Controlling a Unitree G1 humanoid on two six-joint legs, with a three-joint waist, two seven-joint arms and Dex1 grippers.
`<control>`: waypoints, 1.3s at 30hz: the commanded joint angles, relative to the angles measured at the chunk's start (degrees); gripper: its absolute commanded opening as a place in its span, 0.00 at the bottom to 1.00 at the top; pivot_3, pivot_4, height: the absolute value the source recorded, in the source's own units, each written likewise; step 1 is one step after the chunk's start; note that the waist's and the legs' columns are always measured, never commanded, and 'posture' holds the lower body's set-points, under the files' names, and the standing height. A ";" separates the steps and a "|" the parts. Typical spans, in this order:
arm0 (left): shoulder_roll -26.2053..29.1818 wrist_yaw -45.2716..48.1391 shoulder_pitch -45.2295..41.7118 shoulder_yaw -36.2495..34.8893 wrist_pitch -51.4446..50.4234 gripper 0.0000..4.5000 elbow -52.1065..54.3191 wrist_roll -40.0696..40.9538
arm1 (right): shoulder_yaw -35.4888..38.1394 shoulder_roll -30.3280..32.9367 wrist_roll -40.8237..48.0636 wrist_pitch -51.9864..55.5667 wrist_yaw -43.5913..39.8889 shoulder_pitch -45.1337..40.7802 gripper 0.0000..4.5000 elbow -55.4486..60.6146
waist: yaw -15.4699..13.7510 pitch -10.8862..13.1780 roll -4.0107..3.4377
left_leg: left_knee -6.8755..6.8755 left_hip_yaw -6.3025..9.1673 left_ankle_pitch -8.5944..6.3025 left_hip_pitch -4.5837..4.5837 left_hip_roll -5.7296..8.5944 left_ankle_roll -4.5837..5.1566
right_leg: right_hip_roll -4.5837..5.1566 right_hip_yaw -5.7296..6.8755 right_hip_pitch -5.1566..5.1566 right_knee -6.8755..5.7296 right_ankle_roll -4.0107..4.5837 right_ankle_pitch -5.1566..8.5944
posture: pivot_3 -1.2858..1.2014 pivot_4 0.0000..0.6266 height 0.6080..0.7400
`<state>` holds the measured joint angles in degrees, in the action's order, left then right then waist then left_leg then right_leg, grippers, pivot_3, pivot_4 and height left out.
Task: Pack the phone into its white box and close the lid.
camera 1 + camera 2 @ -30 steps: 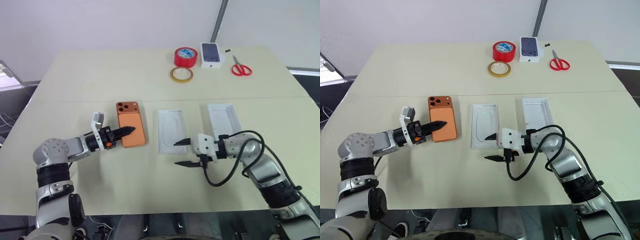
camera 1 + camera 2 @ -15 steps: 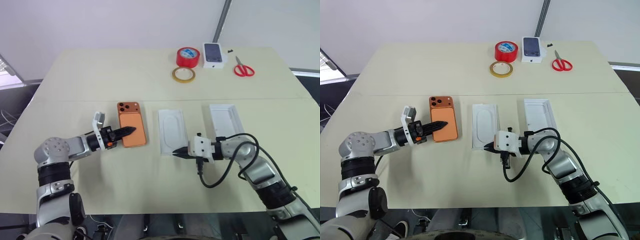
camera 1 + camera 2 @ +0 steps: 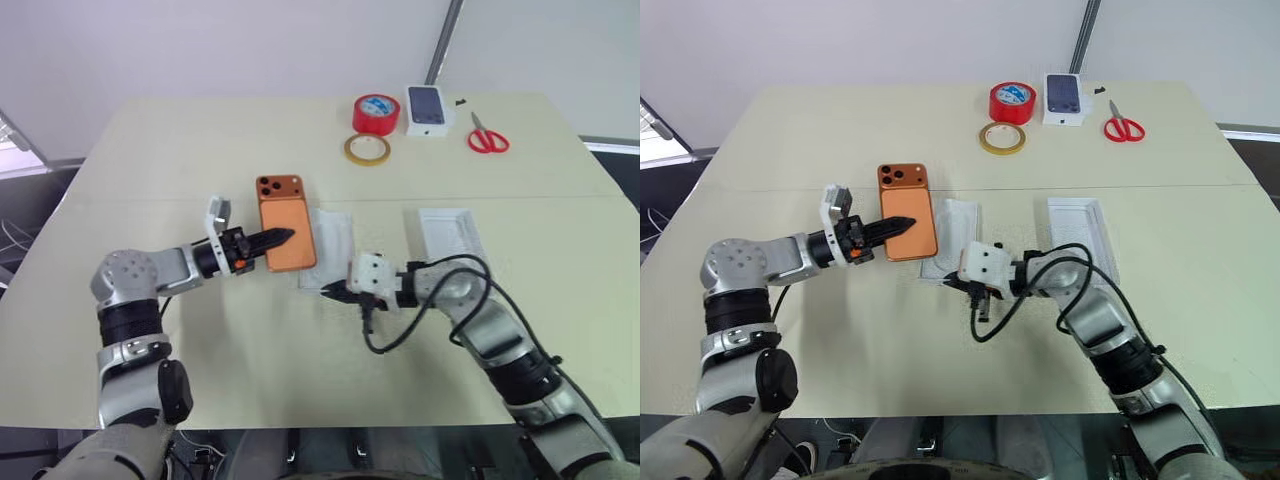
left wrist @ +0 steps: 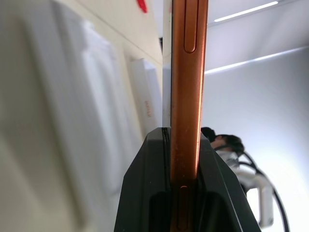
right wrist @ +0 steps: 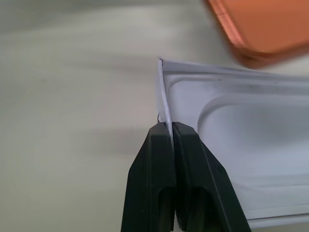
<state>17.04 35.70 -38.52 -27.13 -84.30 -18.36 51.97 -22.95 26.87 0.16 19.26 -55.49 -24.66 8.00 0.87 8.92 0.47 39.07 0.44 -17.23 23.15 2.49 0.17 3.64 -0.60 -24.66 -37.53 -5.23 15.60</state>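
- One phone (image 3: 286, 222)
- One white tray (image 3: 329, 245)
- One lid (image 3: 452, 237)
- Two tape rolls: red (image 3: 375, 114), tan (image 3: 366, 150)
- One small box (image 3: 426, 108)
- One scissors (image 3: 487, 134)

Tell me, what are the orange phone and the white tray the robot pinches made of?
The phone: probably metal, since its copper edge has a satin shine in the left wrist view. The tray: probably thin moulded plastic or pressed card, matte white with a paper-thin wall and a soft rounded hollow.
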 commanded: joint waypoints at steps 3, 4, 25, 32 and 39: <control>-1.17 -0.85 -1.04 -0.12 1.27 0.00 1.15 1.51 | -0.08 -2.17 0.85 3.38 1.33 -1.87 0.15 0.82 | -0.13 0.00 0.00 | 0.04 0.00 0.02 0.02 0.00 -0.02 | -0.01 0.00 -0.01 -0.03 0.00 0.00 | 0.52 0.24 1.00; -1.25 -0.78 -0.97 0.20 1.50 0.00 1.01 1.35 | 0.07 -1.99 1.29 3.55 0.91 -1.80 0.21 1.17 | -0.14 0.00 0.00 | 0.05 0.00 0.02 0.02 0.00 -0.02 | -0.01 0.00 0.00 -0.03 0.00 0.00 | 0.52 0.24 1.00; 2.46 7.44 -1.72 14.32 6.58 0.53 -5.61 -4.91 | 12.79 12.28 7.14 -3.80 -3.12 1.88 0.91 -2.17 | -0.25 0.00 0.01 | 0.03 0.01 0.02 0.03 -0.01 -0.02 | -0.01 0.00 0.01 0.00 0.00 0.00 | 0.52 0.24 1.00; 4.01 9.14 -3.23 15.89 6.43 1.00 -4.35 -5.42 | 12.06 11.28 7.01 -4.00 -2.02 2.58 0.91 -1.84 | -0.03 0.00 0.00 | 0.05 0.01 0.03 -0.01 -0.01 -0.02 | -0.02 0.00 0.05 -0.02 0.00 0.00 | 0.52 0.24 1.00; 7.44 10.34 -3.92 18.40 5.07 1.00 -0.51 -5.53 | 11.67 10.11 6.40 -4.99 -1.32 1.42 0.91 -3.49 | -0.18 0.00 0.00 | 0.06 0.01 0.03 -0.01 -0.04 -0.03 | -0.04 0.00 0.05 -0.03 0.00 0.00 | 0.52 0.24 1.00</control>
<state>23.62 45.69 -41.33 -9.29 -78.63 -21.68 46.35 -11.70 37.17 6.84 15.75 -57.08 -21.62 4.15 0.69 8.92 0.47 39.13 0.45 -17.19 23.15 2.45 0.14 3.60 -0.60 -24.61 -37.56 -5.23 15.60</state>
